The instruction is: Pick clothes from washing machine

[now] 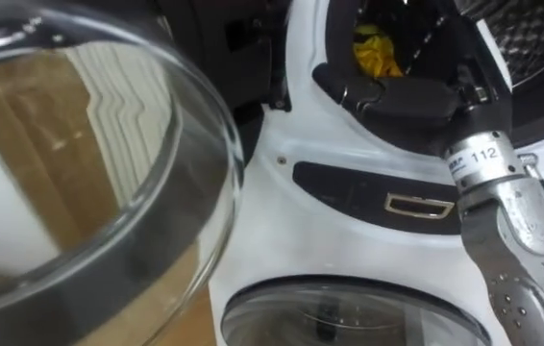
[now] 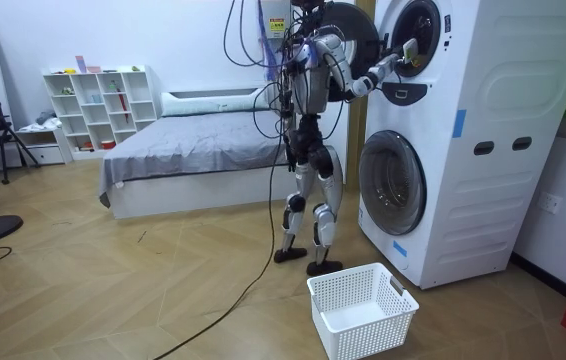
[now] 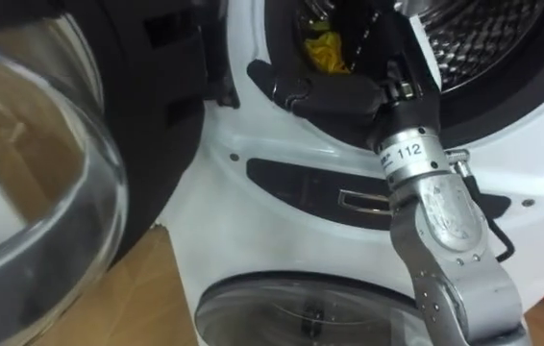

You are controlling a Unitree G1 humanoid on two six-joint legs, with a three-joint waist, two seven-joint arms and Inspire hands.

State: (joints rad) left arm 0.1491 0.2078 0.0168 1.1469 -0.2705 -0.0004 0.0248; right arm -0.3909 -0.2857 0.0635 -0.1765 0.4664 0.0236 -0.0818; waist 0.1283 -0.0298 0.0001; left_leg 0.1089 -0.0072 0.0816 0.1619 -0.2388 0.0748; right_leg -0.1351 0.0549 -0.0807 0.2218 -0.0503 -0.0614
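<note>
Open door (image 1: 89,173) beside drum (image 3: 483,38)

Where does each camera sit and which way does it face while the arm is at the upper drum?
Left eye view: on the head, looking down at the washing machine front; the right forearm and right hand show at the upper drum opening, near a yellow cloth.
Right eye view: beside it, same aim; same arm, open glass door at left.
Room view: off across the floor, facing the robot's side; whole body, white laundry basket near its feet.
Shared: the right hand at the upper drum.
</note>
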